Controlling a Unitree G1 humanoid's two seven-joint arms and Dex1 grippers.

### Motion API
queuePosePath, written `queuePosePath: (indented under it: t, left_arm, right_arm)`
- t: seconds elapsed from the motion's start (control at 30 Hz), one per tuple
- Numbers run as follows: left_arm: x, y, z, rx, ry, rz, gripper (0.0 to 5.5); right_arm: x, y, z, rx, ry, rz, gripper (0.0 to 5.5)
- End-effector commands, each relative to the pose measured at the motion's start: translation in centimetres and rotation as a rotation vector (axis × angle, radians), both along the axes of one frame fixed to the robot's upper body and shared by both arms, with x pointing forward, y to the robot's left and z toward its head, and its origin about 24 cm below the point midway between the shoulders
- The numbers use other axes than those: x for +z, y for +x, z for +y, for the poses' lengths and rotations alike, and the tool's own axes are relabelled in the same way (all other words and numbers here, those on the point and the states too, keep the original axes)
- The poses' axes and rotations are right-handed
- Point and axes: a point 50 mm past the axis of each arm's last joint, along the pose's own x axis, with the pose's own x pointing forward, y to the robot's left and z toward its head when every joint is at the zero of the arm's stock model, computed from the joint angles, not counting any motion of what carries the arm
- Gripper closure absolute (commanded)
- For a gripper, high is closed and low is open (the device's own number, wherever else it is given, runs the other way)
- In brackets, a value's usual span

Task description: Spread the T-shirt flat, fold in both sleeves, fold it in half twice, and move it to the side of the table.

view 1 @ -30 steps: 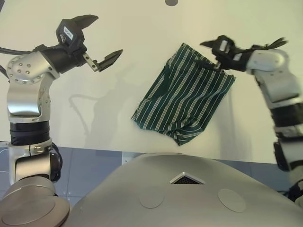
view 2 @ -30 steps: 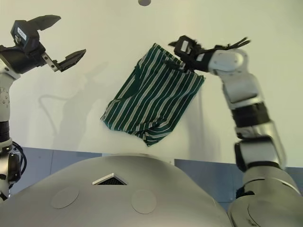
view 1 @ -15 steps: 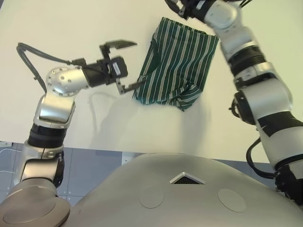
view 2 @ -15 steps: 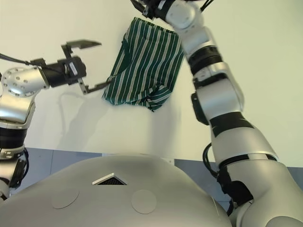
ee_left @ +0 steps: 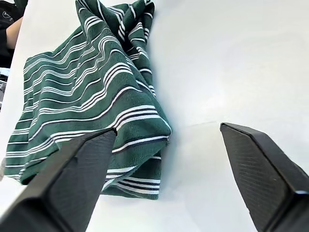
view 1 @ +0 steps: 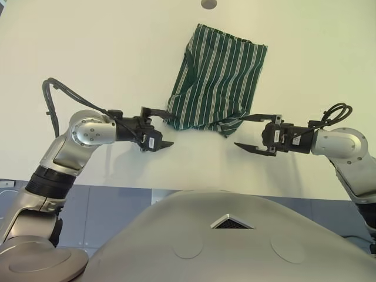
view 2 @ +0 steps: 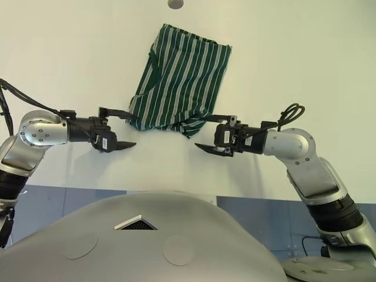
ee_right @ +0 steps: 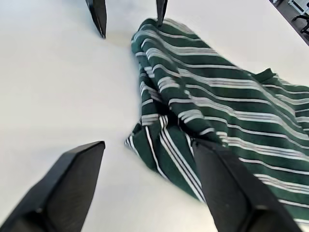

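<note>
A green T-shirt [view 1: 220, 82] with thin white stripes lies on the white tabletop [view 1: 88, 53], bunched into a rough, slanted rectangle rather than spread flat. Its edge nearest the robot is rumpled, with folds of cloth doubled under at both near corners.

The left tool [view 1: 171, 129] sits at the T-shirt's near left corner, low over the tabletop, with its jaws wide apart. In the left wrist view one of its fingers [ee_left: 72, 179] overlaps the striped hem of the T-shirt [ee_left: 87, 96], while the other finger [ee_left: 265, 164] is over bare tabletop just beside the cloth. Whether the first finger actually presses on the fabric cannot be told, and no cloth is pinched between the two.

The right tool [view 1: 239, 130] sits at the T-shirt's near right corner, facing the left tool across the hem, its jaws likewise spread wide and gripping nothing. In the right wrist view one finger [ee_right: 231, 183] is over the folded striped edge of the T-shirt [ee_right: 217, 111] and the other finger [ee_right: 67, 179] is over bare tabletop beside it.

Beyond the T-shirt's far edge, well apart from it, there is a small grey round mark [view 1: 208, 3] on the tabletop.
</note>
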Motion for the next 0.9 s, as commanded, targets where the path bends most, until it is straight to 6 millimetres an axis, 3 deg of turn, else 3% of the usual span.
queuePosePath:
  t: [0.03,0.2,0.37,0.67,0.83,0.9]
  left_arm:
    - [-1.8,1.1,0.8,0.037,0.118,0.0,2.12]
    - [-2.6,1.9,0.9,0.024,0.167,0.051,2.88]
    - [-3.4,2.7,0.3,-0.016,0.185,0.061,3.81]
    - [-4.1,4.0,-0.9,-0.04,0.155,0.104,5.43]
    - [-4.2,4.4,-1.0,0.022,0.083,0.212,5.5]
    - [-2.7,4.3,-1.0,0.048,0.019,0.311,5.5]
  right_arm:
    - [-0.3,-0.7,0.6,0.009,-0.025,-0.025,2.16]
    - [-3.0,-0.5,1.1,-0.005,-0.176,-0.057,2.16]
    - [-4.1,0.1,1.4,-0.065,-0.226,-0.055,2.16]
    - [-5.3,0.0,1.0,-0.126,-0.306,0.036,3.85]
    - [-4.6,-0.2,1.3,-0.162,-0.204,0.012,4.84]
    - [-3.6,-0.6,1.6,-0.132,-0.118,0.014,5.27]
